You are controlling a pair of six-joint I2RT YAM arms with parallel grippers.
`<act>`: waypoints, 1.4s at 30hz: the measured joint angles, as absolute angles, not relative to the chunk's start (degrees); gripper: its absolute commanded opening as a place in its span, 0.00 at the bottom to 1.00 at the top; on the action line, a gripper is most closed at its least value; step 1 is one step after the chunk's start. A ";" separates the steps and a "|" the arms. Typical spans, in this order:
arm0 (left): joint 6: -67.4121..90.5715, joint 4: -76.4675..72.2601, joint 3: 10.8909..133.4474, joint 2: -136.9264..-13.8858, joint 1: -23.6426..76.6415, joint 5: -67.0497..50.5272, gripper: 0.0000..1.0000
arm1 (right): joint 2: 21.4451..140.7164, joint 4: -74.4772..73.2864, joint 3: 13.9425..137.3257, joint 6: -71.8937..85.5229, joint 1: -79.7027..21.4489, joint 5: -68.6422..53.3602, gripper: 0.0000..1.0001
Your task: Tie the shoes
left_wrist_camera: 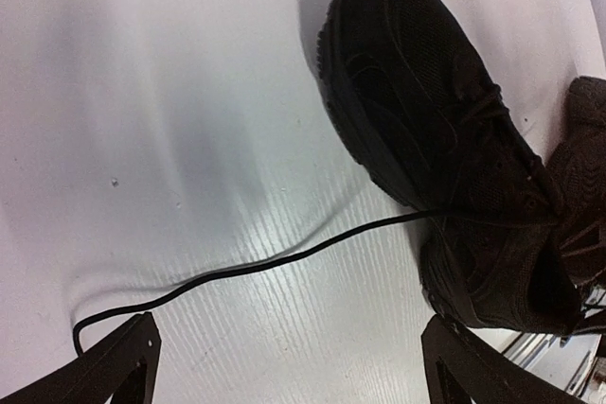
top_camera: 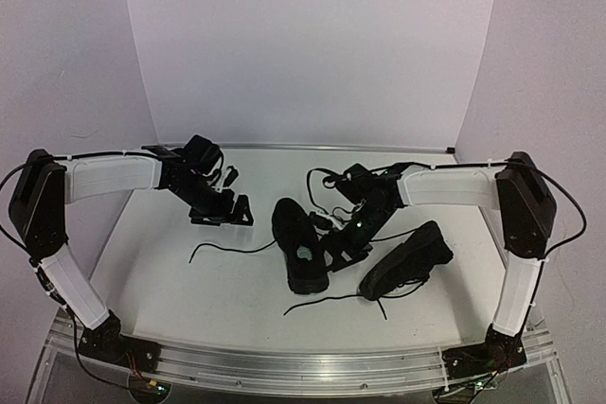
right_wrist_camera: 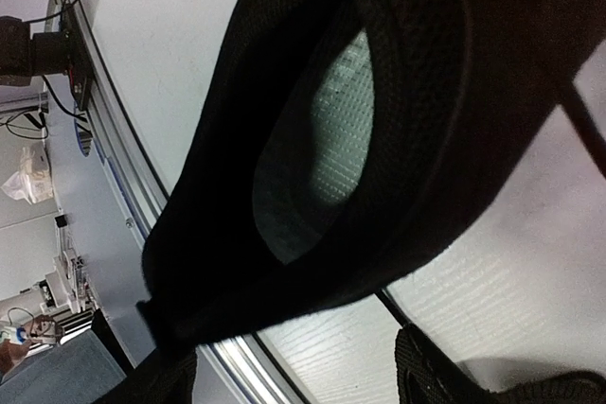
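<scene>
Blocking right-wrist view: shoe (right_wrist_camera: pixel 454 120) opening

High rear view over table (top_camera: pixel 189 300), wrist views close, sharing one shoe (left_wrist_camera: pixel 426 130)

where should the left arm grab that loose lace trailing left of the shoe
Take the lace near its free end, flat on bare table clear of the shoe. Come from above with the left gripper, jaws straddling the strand.
</scene>
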State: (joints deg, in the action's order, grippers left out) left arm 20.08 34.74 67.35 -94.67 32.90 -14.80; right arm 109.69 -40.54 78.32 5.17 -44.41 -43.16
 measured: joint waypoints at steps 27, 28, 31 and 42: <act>-10.46 20.48 57.01 -91.45 33.99 -16.97 0.82 | 104.37 -38.51 83.15 11.09 -43.27 -43.91 0.70; -12.35 20.43 57.05 -91.94 34.10 -17.88 0.77 | 102.89 -38.52 83.28 11.64 -42.45 -44.06 0.70; -18.27 20.57 58.62 -94.45 34.23 -20.77 0.62 | 100.59 -38.35 84.64 13.19 -38.73 -44.21 0.70; -29.02 17.99 64.08 -104.83 34.89 -24.48 0.45 | 99.88 -38.00 85.62 16.25 -36.64 -44.18 0.70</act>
